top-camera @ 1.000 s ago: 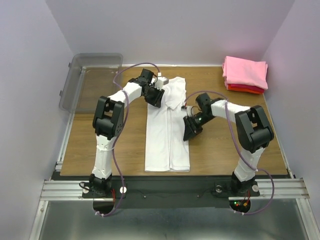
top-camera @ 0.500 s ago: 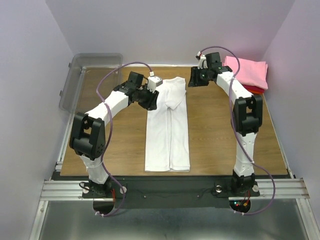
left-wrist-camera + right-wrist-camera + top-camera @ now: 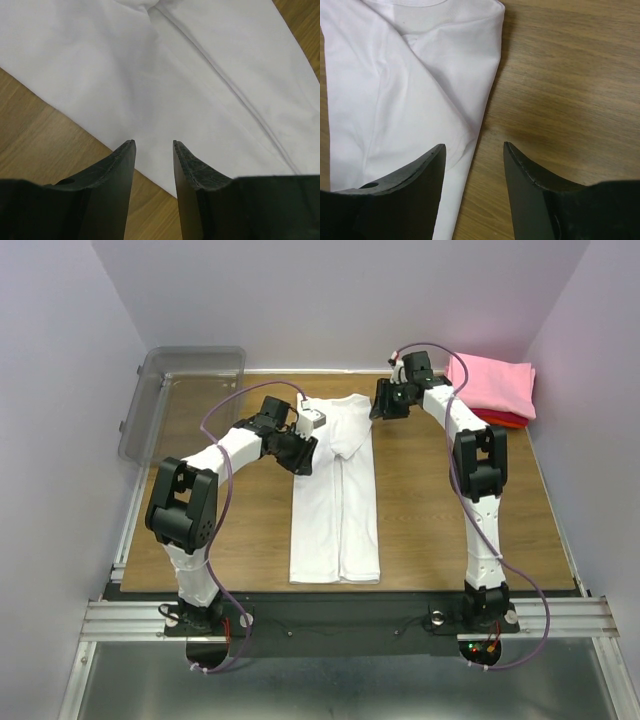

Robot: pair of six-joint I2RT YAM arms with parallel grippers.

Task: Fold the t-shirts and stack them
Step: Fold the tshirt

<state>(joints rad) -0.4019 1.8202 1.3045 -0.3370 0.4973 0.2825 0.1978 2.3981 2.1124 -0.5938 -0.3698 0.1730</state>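
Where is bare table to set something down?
Bare table flanks the near half of the white t-shirt on both sides. Crowded: the collar end, with left tool and right tool, and the far-right corner's pink t-shirt.

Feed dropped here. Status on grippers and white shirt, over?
Left gripper, right gripper open, empty. White shirt lies flat, folded lengthwise. Nothing in the way.
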